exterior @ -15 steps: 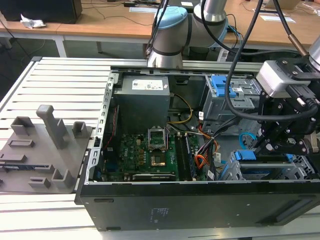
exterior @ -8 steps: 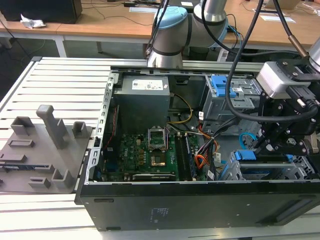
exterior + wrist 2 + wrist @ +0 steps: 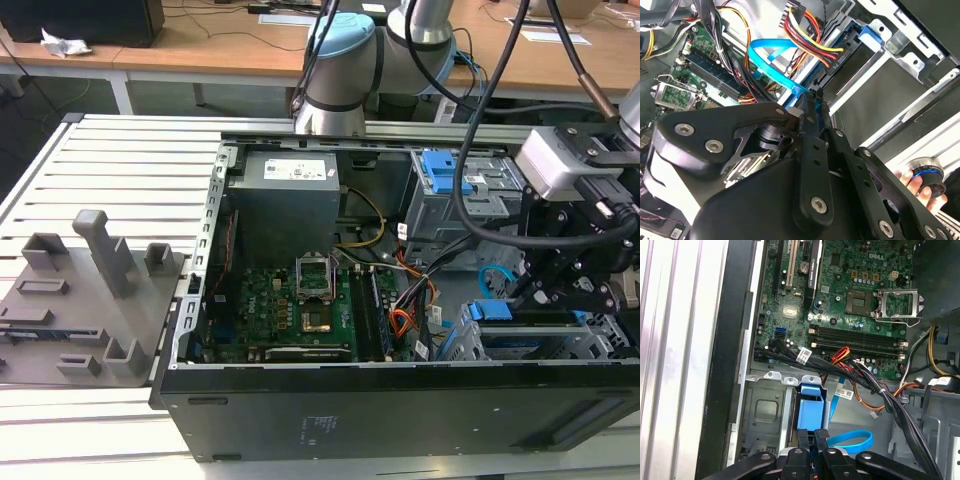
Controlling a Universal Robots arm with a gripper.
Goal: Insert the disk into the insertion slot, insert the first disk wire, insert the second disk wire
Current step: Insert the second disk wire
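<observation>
The disk sits in the insertion slot, a perforated metal cage at the exterior view's right, and its blue carrier end faces the motherboard. My gripper hangs right at that end, shut on the dark plug of the second disk wire. That light-blue cable curls in a loop and runs into my fingertips. The first disk wire, an orange-red bundle, leads to a dark plug beside the cage. I cannot tell whether that plug is seated.
The open computer case holds a green motherboard and a grey power supply. A grey bay with a blue latch stands behind the cage. Black cable bundles cross near the slot. A person's fingers rest by a round knob.
</observation>
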